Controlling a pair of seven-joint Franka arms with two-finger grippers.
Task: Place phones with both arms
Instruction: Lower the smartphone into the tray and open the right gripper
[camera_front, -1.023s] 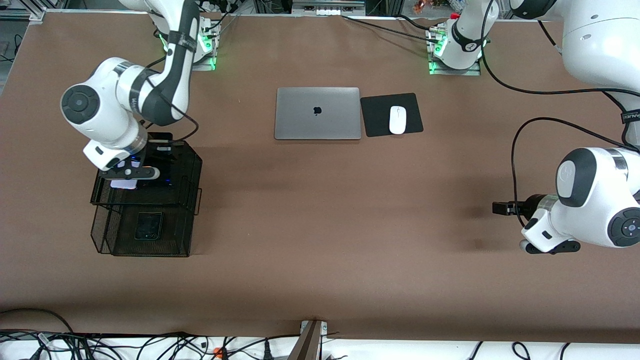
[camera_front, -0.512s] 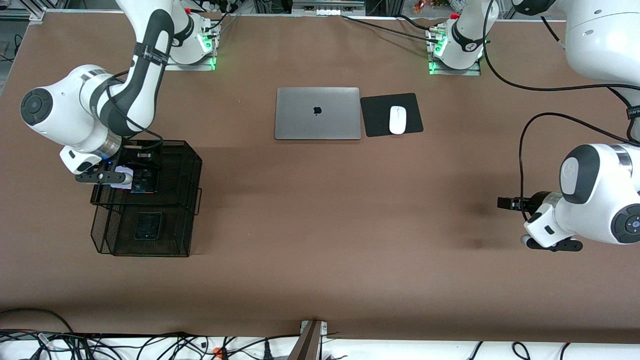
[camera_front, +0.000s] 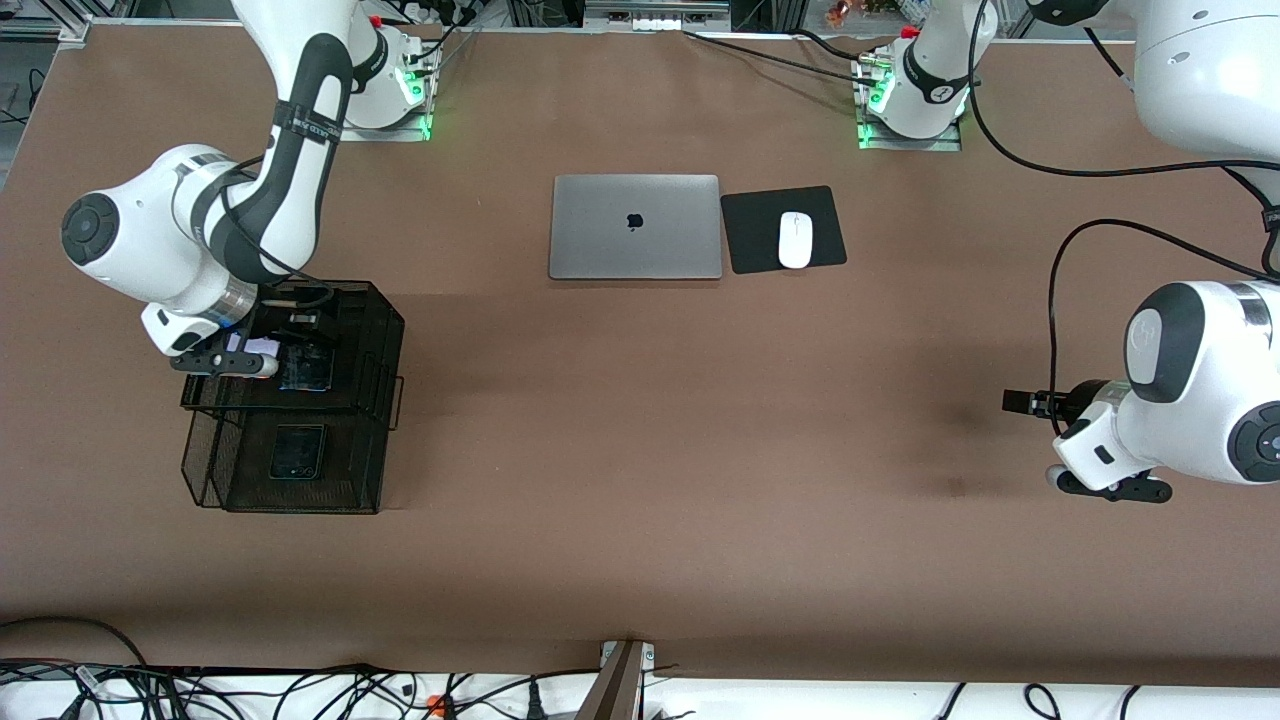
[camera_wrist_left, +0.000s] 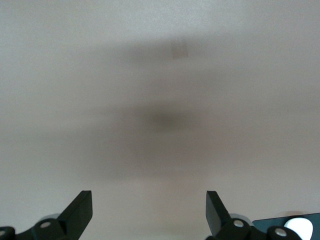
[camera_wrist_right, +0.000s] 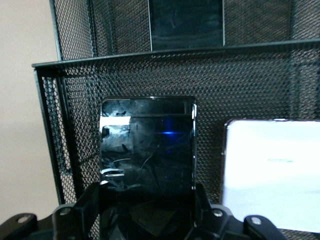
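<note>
We see the right gripper (camera_wrist_right: 147, 200) over the upper tier of the black mesh tray (camera_front: 380, 330), clenched on the slim black phone (camera_wrist_right: 147, 145), with the pale lavender-white phone (camera_wrist_right: 272, 172) lying just beside it on that tier. The small black phone (camera_front: 298, 451) lies in the tray's lower tier, nearer the front camera. Well apart from the tray, at the left arm's end of the table, the left gripper (camera_wrist_left: 149, 207) waits over bare tabletop, released and holding nothing.

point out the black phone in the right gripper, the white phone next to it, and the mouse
black phone (camera_wrist_right: 147, 145), right wrist view, middle of its glossy face.
white phone (camera_wrist_right: 272, 172), right wrist view, middle of its pale face.
mouse (camera_front: 795, 240), front view, centre of its top shell.
</note>
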